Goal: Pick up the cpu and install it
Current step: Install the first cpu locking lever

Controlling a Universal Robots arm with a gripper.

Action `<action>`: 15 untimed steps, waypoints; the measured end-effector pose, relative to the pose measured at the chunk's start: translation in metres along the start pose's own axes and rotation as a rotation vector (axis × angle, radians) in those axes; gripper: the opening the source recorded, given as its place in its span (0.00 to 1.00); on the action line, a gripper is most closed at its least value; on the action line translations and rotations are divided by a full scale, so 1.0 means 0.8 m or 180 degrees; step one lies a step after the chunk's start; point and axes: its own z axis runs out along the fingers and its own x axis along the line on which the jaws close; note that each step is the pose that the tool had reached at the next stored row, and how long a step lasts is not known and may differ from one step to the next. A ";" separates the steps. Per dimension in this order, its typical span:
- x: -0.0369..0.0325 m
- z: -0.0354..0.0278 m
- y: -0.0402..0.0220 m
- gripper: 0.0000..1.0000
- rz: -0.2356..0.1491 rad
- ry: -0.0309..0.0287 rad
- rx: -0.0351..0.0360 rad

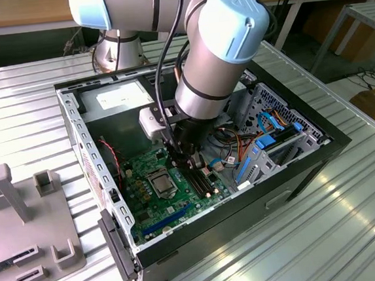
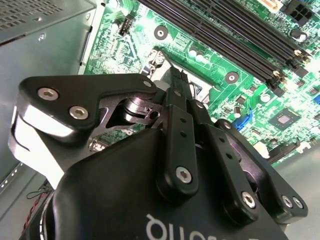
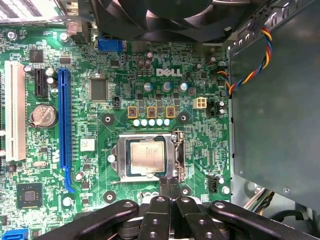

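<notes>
First wrist view: cpu (image 3: 146, 157) seated, gripper (image 3: 169, 184) shut

**Ribbed metal desk with case and fixture**

A pale, ribbed metal desk (image 1: 325, 207) carries the work. An open black computer case (image 1: 295, 170) lies on its side on it, near the middle. Toward the exterior view's left, a grey fixture block (image 1: 24, 227) with upright posts and slots also rests on the desk, just beside the case.

Green circuit board (image 3: 200, 145); silver-tan cpu (image 3: 146, 156) in a black-and-silver frame (image 3: 177, 155); blue slot (image 3: 63, 127); white slot (image 3: 15, 112); black pincer (image 3: 169, 192); ribbed silver counter (image 1: 314, 234).
</notes>
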 end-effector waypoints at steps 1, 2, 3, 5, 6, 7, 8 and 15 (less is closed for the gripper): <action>0.0006 0.0001 0.0000 0.11 0.0000 0.0003 0.0000; 0.0015 0.0003 -0.0001 0.11 0.0000 0.0007 0.0000; 0.0021 0.0006 -0.0001 0.11 0.0001 0.0008 0.0000; 0.0031 0.0015 -0.0002 0.11 0.0001 0.0009 0.0000; 0.0036 0.0020 -0.0003 0.11 0.0001 0.0009 0.0000; 0.0041 0.0026 -0.0003 0.11 0.0001 0.0009 0.0000; 0.0045 0.0033 -0.0003 0.11 0.0001 0.0009 0.0000; 0.0074 0.0053 -0.0006 0.11 0.0001 0.0009 0.0000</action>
